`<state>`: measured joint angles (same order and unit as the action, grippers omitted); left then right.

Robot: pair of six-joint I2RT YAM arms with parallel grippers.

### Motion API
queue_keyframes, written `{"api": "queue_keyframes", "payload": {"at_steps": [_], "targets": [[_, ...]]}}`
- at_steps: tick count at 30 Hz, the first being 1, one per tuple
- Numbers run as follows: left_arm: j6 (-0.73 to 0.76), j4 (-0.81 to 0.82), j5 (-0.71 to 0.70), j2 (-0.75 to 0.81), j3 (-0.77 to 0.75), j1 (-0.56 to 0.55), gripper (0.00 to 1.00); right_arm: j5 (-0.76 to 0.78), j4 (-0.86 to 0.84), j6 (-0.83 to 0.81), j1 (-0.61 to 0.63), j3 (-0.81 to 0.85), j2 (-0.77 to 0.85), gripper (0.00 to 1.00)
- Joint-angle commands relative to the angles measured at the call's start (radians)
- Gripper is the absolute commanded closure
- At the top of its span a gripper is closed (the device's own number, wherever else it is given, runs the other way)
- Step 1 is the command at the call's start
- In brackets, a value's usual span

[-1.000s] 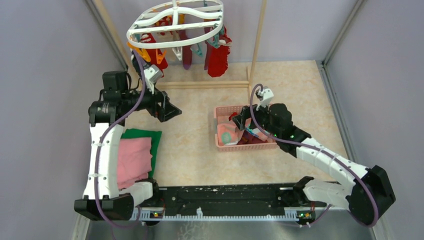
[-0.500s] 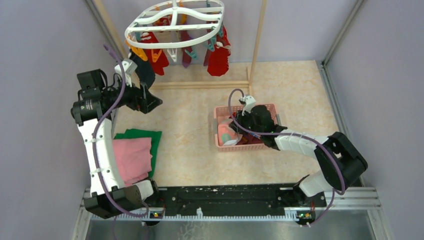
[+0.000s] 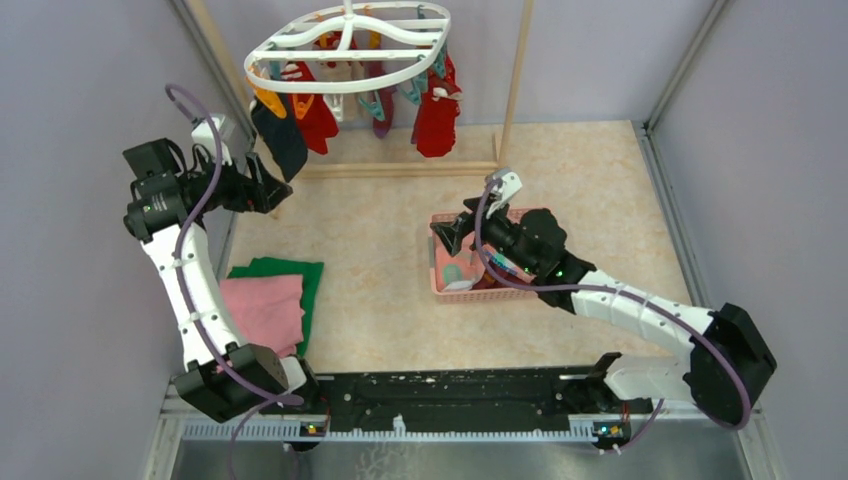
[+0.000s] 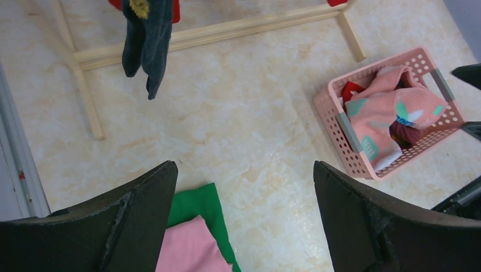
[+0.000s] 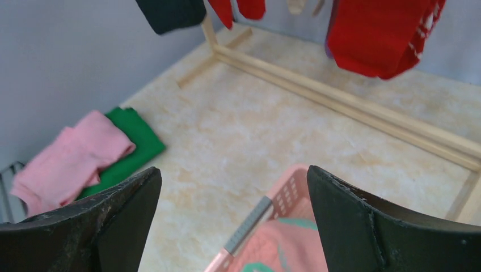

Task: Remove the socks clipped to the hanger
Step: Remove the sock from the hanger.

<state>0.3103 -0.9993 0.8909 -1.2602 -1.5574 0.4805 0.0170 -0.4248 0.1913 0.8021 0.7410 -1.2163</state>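
Note:
The white oval hanger [image 3: 345, 50] hangs at the back with orange and teal clips. Clipped to it are red socks [image 3: 436, 110], a dark navy sock [image 3: 280, 140] and a purple one [image 3: 380, 120]. My left gripper [image 3: 272, 190] is open and empty, just below and left of the navy sock, which shows at the top of the left wrist view [image 4: 146, 39]. My right gripper [image 3: 447, 235] is open and empty above the left end of the pink basket [image 3: 437, 262]. Red socks [image 5: 380, 34] and the navy sock [image 5: 170, 12] hang at the top of the right wrist view.
The pink mesh basket [image 4: 340, 122] holds a pink patterned sock [image 4: 391, 110] and red ones. Folded pink [image 3: 262, 315] and green [image 3: 285, 272] cloths lie at the left. The wooden pole frame [image 3: 400, 168] stands under the hanger. Grey walls close in on both sides.
My left arm has swung back and left, toward the navy sock, its gripper now open and empty. My right gripper rose out of the basket and shifted to its left end.

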Motion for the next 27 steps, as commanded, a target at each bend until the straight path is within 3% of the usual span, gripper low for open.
{"api": "queue_keyframes", "payload": {"at_steps": [1,8,15,27], "targets": [[-0.097,0.193,-0.03,0.007,0.053,0.012,0.06,-0.081,-0.22,0.062,-0.003,-0.034,0.035,0.01],[-0.23,0.534,0.057,-0.03,0.163,0.003,0.15,-0.156,-0.252,0.087,-0.003,-0.062,0.051,0.01],[-0.308,0.812,0.038,-0.071,0.287,-0.01,0.16,-0.142,-0.236,0.095,-0.003,-0.111,0.119,0.01],[-0.261,1.117,-0.173,-0.142,0.377,-0.108,0.18,-0.162,-0.267,0.151,-0.003,-0.147,0.143,0.01]]}}
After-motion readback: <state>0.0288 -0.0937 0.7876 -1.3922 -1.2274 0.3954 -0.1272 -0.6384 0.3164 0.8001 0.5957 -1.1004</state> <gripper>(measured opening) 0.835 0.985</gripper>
